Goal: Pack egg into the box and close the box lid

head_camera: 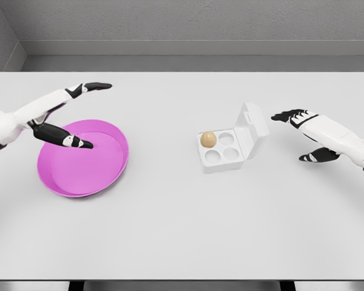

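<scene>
The small brown egg (208, 139) already sits in the white four-hole box (223, 154), right of the middle. Its lid (253, 130) stands up, not yet closed. The right hand (300, 124) waits beside it, fingers spread, holding nothing. The left hand (73, 115) hovers spread and empty over the round pink bowl (109, 173).

I'm looking at a bare simulated test space, not a real room: plain white table (182, 230), flat grey textured wall (194, 21) behind, grey floor strip, rendered look, no furniture or clutter pointing to home or kitchen
</scene>
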`<act>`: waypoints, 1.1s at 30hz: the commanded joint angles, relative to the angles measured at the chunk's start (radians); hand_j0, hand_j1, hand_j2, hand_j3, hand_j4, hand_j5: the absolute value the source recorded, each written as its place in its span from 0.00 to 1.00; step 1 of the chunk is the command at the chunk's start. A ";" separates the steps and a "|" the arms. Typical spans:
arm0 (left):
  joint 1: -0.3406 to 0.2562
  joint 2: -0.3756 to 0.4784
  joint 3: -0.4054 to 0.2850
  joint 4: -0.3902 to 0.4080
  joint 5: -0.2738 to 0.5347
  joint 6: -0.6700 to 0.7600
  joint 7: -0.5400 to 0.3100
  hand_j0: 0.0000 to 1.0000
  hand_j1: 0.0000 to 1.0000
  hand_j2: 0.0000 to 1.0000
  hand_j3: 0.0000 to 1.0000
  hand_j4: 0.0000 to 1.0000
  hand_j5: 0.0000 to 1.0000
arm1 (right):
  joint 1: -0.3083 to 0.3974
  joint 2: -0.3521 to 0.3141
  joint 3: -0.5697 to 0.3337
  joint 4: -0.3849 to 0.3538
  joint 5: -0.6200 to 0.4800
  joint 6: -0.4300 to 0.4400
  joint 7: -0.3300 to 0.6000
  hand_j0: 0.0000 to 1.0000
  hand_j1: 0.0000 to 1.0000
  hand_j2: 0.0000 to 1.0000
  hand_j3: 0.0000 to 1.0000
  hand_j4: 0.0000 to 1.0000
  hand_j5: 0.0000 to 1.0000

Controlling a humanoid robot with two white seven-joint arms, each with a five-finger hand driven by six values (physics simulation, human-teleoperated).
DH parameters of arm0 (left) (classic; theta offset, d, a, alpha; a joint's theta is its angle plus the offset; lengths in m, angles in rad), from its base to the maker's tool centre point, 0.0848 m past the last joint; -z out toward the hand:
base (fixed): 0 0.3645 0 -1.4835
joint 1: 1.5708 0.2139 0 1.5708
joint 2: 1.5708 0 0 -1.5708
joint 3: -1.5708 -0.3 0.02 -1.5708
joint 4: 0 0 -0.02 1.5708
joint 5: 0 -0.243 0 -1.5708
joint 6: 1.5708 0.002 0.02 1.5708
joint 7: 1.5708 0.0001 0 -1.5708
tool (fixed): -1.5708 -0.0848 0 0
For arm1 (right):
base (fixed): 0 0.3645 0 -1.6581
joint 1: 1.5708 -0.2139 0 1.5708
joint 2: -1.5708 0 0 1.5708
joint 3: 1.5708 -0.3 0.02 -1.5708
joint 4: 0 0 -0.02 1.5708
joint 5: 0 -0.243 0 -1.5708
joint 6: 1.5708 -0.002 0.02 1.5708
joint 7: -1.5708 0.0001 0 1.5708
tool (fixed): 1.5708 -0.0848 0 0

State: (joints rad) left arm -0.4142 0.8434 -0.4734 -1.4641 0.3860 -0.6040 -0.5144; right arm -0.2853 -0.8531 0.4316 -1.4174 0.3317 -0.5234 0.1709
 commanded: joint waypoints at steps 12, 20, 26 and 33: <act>0.006 0.042 0.019 0.037 0.001 -0.007 0.000 1.00 1.00 1.00 1.00 1.00 1.00 | -0.006 0.020 0.030 -0.031 -0.008 -0.001 0.001 1.00 1.00 1.00 1.00 1.00 1.00; 0.006 0.043 0.019 0.039 0.001 -0.007 -0.001 1.00 1.00 1.00 1.00 1.00 1.00 | -0.006 0.020 0.029 -0.052 -0.008 0.000 0.001 1.00 1.00 1.00 1.00 1.00 1.00; 0.009 0.043 0.019 0.056 -0.009 -0.007 -0.001 1.00 1.00 1.00 1.00 1.00 1.00 | -0.006 0.020 0.030 -0.094 -0.005 0.000 0.002 1.00 1.00 1.00 1.00 1.00 1.00; 0.054 0.017 0.127 0.085 -0.076 -0.007 0.000 1.00 1.00 1.00 1.00 1.00 1.00 | -0.006 0.058 0.033 -0.117 0.003 -0.001 0.002 1.00 1.00 1.00 1.00 1.00 1.00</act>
State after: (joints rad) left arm -0.3376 0.8693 -0.3790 -1.3886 0.3074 -0.6136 -0.5154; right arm -0.2914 -0.8025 0.4642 -1.5253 0.3390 -0.5251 0.1746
